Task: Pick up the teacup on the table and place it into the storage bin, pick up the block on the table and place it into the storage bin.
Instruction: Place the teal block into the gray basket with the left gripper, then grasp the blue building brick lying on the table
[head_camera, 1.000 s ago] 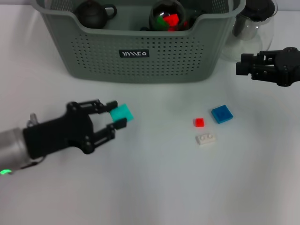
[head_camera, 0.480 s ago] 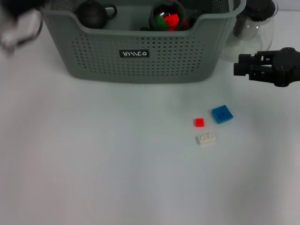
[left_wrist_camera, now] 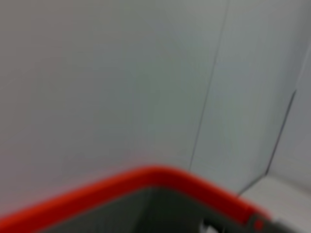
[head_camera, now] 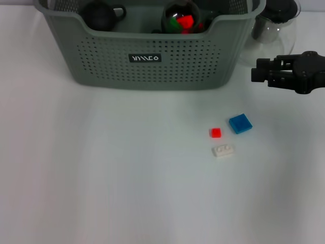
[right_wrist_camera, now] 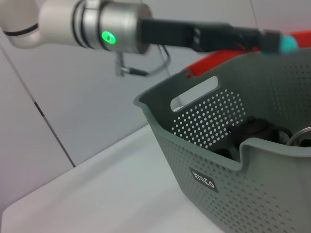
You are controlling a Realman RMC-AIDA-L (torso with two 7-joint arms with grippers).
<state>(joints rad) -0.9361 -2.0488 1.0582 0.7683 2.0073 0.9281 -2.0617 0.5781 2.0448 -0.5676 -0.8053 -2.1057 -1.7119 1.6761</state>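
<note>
The grey-green storage bin [head_camera: 147, 71] stands at the back of the table. Inside it a dark teacup [head_camera: 99, 14] with a handle rests at the left, also seen in the right wrist view [right_wrist_camera: 255, 131]. Blue [head_camera: 240, 123], red [head_camera: 216, 132] and white [head_camera: 223, 150] blocks lie on the table in front of the bin's right end. My left gripper [right_wrist_camera: 278, 41] is out of the head view; in the right wrist view it hangs above the bin's rim [right_wrist_camera: 194, 82], shut on a teal block [right_wrist_camera: 288, 43]. My right gripper [head_camera: 260, 71] hovers open to the right of the bin.
A clear glass pitcher [head_camera: 277, 25] stands behind the right gripper, beside the bin. A glass bowl [head_camera: 181, 18] with red and green pieces sits in the bin. The left wrist view shows a red rim [left_wrist_camera: 146, 177] before a pale wall.
The left arm has lifted the teal block off the table, left the head view at the upper left, and now reaches over the bin. The right gripper has drifted slightly left.
</note>
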